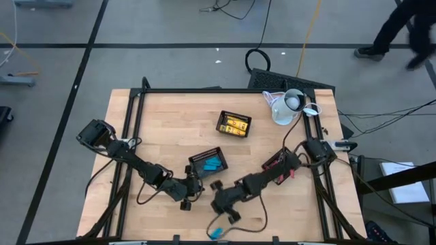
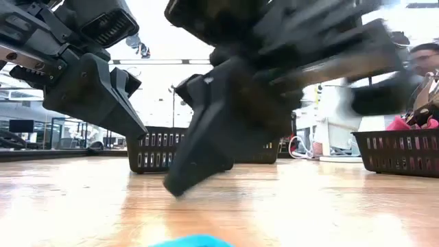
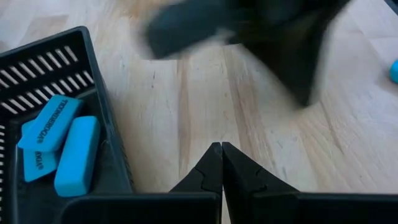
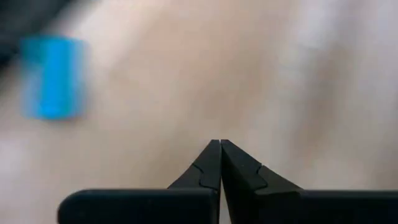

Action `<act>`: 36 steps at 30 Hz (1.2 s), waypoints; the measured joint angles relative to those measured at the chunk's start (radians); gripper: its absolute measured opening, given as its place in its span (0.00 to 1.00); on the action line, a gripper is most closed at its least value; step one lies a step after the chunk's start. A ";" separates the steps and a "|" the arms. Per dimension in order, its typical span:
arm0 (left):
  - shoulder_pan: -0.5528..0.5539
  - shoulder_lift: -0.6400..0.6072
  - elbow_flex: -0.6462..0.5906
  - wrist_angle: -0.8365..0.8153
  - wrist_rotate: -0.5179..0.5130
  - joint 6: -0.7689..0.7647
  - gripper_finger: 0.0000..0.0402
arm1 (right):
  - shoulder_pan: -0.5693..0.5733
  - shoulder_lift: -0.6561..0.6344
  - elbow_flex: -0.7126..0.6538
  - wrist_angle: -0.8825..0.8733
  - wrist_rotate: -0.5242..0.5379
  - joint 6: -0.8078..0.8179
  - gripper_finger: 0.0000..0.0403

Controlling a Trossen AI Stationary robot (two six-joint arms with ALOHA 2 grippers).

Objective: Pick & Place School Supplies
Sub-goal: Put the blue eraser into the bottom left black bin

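Note:
A loose bright-blue piece (image 1: pixel 215 233) lies flat on the table by its near edge; it also shows in the low view (image 2: pixel 192 241) and, blurred, in the right wrist view (image 4: pixel 53 74). My right gripper (image 1: pixel 221 207) (image 4: pixel 221 146) is shut and empty, pointing down just far of that piece. My left gripper (image 1: pixel 197 185) (image 3: pixel 221 149) is shut and empty, beside the near wall of a black mesh tray (image 3: pixel 93 74) with three blue pieces (image 3: pixel 74 155) lying in it. A second tray (image 1: pixel 234 124) holds yellow-and-black blocks.
A third mesh tray (image 2: pixel 401 151) with red and pink things sits under my right arm. A white jug (image 1: pixel 286 105) stands at the far right corner. Both arms crowd the near middle of the table. A person walks beyond the far right corner.

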State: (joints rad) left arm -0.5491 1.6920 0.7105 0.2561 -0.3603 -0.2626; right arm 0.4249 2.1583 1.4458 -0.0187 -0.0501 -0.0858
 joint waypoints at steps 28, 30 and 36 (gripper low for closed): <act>-0.002 -0.005 0.000 -0.020 0.090 0.004 0.00 | 0.071 -0.078 -0.087 0.012 0.000 0.153 0.58; -0.002 -0.005 0.000 -0.023 0.085 0.004 0.00 | 0.068 -0.066 -0.086 0.050 -0.011 0.158 0.64; -0.001 -0.005 0.000 -0.045 0.038 0.005 0.00 | 0.079 -0.034 -0.085 0.157 -0.089 0.247 0.62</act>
State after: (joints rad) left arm -0.5506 1.6867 0.7105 0.2111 -0.3220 -0.2572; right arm 0.5044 2.1244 1.3612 0.1387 -0.1394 0.1614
